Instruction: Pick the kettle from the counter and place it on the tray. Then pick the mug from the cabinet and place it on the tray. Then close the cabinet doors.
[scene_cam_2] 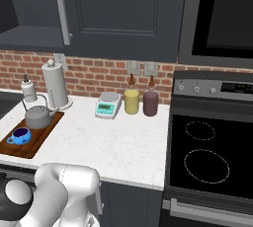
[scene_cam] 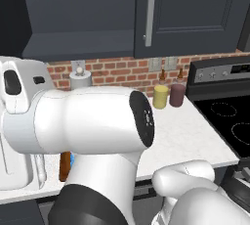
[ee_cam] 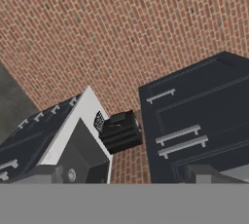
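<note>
Kettle (scene_cam_2: 38,116) and mug (scene_cam_2: 20,135) sit on the tray (scene_cam_2: 45,134) at the desk's (scene_cam_2: 123,142) left edge, so only doors (scene_cam_2: 123,14) remain; jaws' state unclear.

One kettle (scene_cam_2: 38,116), one mug (scene_cam_2: 20,135), one tray (scene_cam_2: 30,134), two jars (scene_cam_2: 131,101), one scale (scene_cam_2: 108,105).

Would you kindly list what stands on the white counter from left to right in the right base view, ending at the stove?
Tray carrying the mug and kettle → paper-towel roll → kitchen scale → yellow jar → dark red jar → stove.
</note>
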You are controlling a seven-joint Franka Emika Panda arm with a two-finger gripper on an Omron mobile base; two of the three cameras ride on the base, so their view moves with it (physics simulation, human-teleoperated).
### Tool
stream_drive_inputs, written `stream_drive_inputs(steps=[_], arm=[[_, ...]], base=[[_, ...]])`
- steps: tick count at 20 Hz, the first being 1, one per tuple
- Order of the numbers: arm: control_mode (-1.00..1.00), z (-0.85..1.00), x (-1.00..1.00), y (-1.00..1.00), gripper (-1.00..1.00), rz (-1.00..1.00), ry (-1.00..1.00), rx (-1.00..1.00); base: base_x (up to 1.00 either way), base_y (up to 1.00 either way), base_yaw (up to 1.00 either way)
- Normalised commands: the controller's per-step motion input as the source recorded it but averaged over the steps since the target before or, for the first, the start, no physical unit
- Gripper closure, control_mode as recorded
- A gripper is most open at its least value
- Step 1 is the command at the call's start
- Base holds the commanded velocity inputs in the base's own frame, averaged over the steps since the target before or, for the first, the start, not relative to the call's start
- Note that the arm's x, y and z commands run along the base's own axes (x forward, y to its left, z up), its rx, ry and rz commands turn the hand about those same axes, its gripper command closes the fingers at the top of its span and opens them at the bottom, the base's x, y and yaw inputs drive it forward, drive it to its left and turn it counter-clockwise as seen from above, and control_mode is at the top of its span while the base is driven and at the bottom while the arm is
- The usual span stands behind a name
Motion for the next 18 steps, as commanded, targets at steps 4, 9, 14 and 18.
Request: stream_drive_inputs(steps=[4,9,14,18], arm=[[-1.0,-0.11,0.25,0.28,-1.0,0.0,0.0,-0.02],[-1.0,-0.05,0.32,0.23,-1.0,0.0,0.0,-0.03],[-1.0,-0.16,0.19,0.22,-1.0,0.0,-0.12,-0.17],[-1.0,-0.16,0.23,0.1,-1.0,0.0,-0.2,-0.23]], base=[[0.0,0.0,0.0],[0.0,0.0,0.0],[0.0,0.0,0.0],[0.0,0.0,0.0]])
